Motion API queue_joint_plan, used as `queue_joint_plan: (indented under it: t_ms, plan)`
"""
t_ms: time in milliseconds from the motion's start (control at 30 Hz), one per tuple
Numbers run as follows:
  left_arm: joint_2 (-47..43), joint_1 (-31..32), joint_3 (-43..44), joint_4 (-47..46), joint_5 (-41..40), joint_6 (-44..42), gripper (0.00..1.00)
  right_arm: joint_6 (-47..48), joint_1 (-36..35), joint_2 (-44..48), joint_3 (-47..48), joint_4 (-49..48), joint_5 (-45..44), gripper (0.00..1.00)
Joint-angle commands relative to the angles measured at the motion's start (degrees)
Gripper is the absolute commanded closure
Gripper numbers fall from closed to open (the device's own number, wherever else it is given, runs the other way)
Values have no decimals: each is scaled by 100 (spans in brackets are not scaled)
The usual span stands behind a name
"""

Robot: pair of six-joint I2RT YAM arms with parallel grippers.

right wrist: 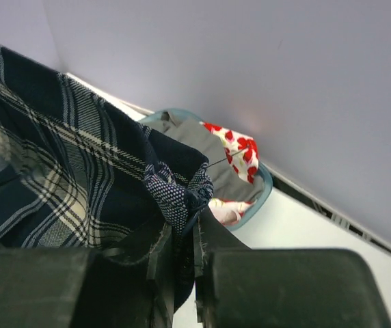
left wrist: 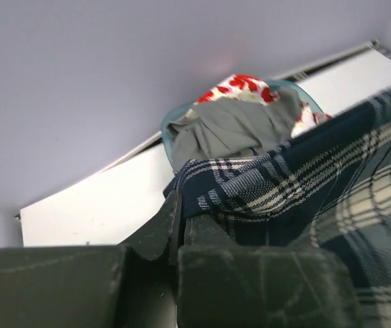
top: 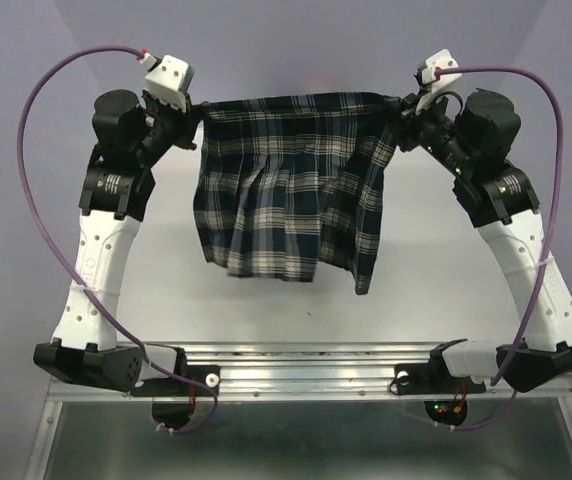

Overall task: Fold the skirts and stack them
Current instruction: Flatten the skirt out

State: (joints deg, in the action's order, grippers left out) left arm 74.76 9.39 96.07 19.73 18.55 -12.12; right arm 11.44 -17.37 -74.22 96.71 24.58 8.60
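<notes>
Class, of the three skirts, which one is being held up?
The plaid skirt, stretched between left gripper and right gripper; the grey skirt and the red-printed skirt lie bunched in the teal basket.

The plaid skirt (top: 291, 190) is matt woven cloth, and close up its weave is coarse enough to show single threads. The grey skirt (left wrist: 233, 126) is a smoother, finer matt cloth, and the red-printed skirt (left wrist: 240, 85) is a smooth white one. The basket (right wrist: 266, 183) has a smooth teal plastic rim. The table (top: 166, 300) is matt and even. The rail (top: 306, 362) is brushed metal with a dull sheen. The left arm (top: 96, 270) wears smooth white plastic with matt black joints, and its purple cable (top: 28, 110) looks smooth and faintly glossy.
</notes>
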Motion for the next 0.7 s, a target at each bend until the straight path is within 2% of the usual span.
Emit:
queue_joint_plan:
  t_ms: [0, 67, 100, 133, 167, 200, 233, 267, 300, 400, 433, 533, 667]
  plan:
    - [-620, -596, -159, -1173, -1875, 219, 100, 254, 330, 293, 235, -841, -1796, 99]
    - [-761, -570, -334, -1181, -866, 394, 100, -88, 330, 407, 200, -684, -1084, 99]
    - [-874, -474, -535, -1182, 322, 360, 100, -255, 330, 425, 234, -587, -97, 99]
    - [-919, -264, -606, -1138, 751, 281, 100, -422, 330, 417, 287, -481, 383, 99]
    - [-1033, 356, -799, -1042, 1347, 193, 100, -798, 330, 382, 322, -306, 884, 99]
    - [-1077, 658, -879, -971, 1641, 71, 100, -915, 330, 355, 357, -235, 1846, 99]
    - [-1121, 939, -941, -884, 1878, -87, 100, -1029, 330, 355, 358, -173, 2186, 99]
    - [-1156, 1212, -967, -787, 1837, -315, 100, -1134, 330, 355, 349, -129, 2364, 99]
    - [-1192, 1502, -976, -751, 1358, -283, 100, -1092, 330, 338, 427, -68, 2131, 99]
    - [-1122, 1479, -801, -584, 224, -413, 100, -460, 330, 337, 490, 56, 1042, 99]
    - [-1104, 1287, -783, -636, -294, -458, 100, -311, 330, 355, 472, 56, 560, 99]
    - [-1139, 716, -775, -716, -317, -396, 100, 59, 330, 539, 270, 91, 371, 99]
    - [-1437, 670, -870, -418, -133, -808, 100, 717, 330, 995, 103, 529, 431, 99]
